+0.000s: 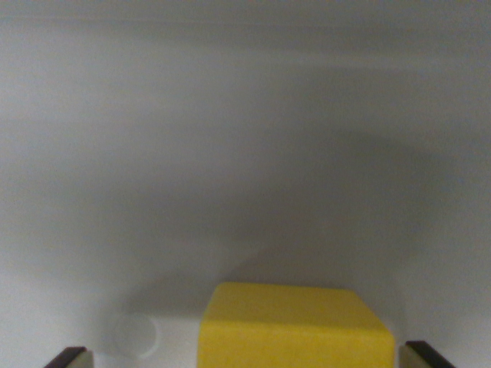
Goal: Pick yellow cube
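Observation:
A yellow cube (295, 326) fills the bottom centre of the wrist view, resting on a pale grey-white surface (230, 153). Its top face and front face are visible, and its lower part is cut off by the frame edge. My gripper (249, 360) stands open around it: one dark fingertip (70, 358) shows at the bottom left, well clear of the cube, and the other fingertip (424, 355) shows at the bottom right, close beside the cube's right edge. Only the fingertip tops are in view.
The pale surface stretches away above the cube, blurred and with a soft shadow at the right. A faint round mark (134, 335) lies on the surface left of the cube.

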`<move>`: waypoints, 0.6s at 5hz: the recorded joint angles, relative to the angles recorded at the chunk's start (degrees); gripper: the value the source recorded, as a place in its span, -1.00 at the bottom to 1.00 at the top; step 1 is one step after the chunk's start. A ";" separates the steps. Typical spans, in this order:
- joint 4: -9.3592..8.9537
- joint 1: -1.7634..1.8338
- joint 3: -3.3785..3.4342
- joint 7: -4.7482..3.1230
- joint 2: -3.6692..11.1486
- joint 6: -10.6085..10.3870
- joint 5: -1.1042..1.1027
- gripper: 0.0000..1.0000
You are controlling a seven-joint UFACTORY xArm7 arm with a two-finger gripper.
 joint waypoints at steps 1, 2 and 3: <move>0.00 0.00 0.00 0.00 0.00 0.00 0.00 1.00; 0.00 0.00 0.00 0.00 0.00 0.00 0.00 1.00; 0.00 0.00 0.00 0.00 0.00 0.00 0.00 1.00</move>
